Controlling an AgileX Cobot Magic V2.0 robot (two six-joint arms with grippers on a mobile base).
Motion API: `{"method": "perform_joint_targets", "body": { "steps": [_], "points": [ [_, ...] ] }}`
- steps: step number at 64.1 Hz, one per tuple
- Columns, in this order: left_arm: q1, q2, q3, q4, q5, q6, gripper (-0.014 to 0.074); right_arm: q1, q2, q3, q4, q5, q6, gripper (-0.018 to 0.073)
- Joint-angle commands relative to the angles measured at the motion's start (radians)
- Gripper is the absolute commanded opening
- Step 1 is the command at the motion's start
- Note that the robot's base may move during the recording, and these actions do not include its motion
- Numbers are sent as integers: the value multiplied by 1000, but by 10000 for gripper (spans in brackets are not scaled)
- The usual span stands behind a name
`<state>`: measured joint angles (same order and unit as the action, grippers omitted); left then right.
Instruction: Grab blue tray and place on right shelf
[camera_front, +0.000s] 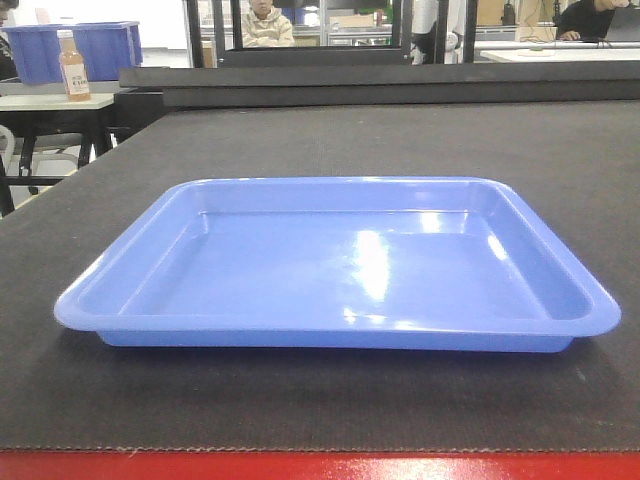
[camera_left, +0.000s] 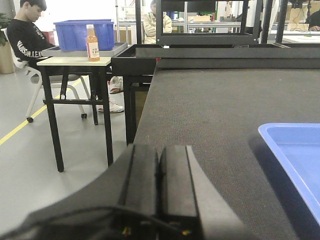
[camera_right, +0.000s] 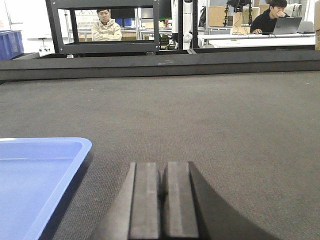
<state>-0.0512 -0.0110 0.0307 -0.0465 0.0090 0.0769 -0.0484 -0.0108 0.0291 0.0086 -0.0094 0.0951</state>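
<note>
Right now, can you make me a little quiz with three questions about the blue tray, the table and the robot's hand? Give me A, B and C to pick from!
1. Where is the blue tray?
A. on the floor
B. on the dark table
C. on a chair

2. What colour is the table's front edge?
A. red
B. green
C. yellow

3. How is the left gripper?
A. wide open
B. shut on the tray
C. shut, holding nothing

Answers:
1 B, the tray lies flat on the dark table top.
2 A, a red strip runs along the near edge.
3 C, its jaws press together with nothing between them, and the tray sits off to one side.
</note>
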Motion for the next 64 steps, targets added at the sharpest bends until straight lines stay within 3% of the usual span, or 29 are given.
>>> {"method": "perform_joint_targets", "body": {
  "steps": [1,56,64],
  "points": [
    [-7,-15,28,0,-82,-5,-48,-2,-20,-24,-1,-87,-12,50],
    [-7,-15,28,5,-92,12,-48,-2,-20,-24,-2,-88,-12,50],
    [-7,-15,23,5,-145,14,-48,-2,-20,-25,-9,-171,-12,50]
  ]
}}
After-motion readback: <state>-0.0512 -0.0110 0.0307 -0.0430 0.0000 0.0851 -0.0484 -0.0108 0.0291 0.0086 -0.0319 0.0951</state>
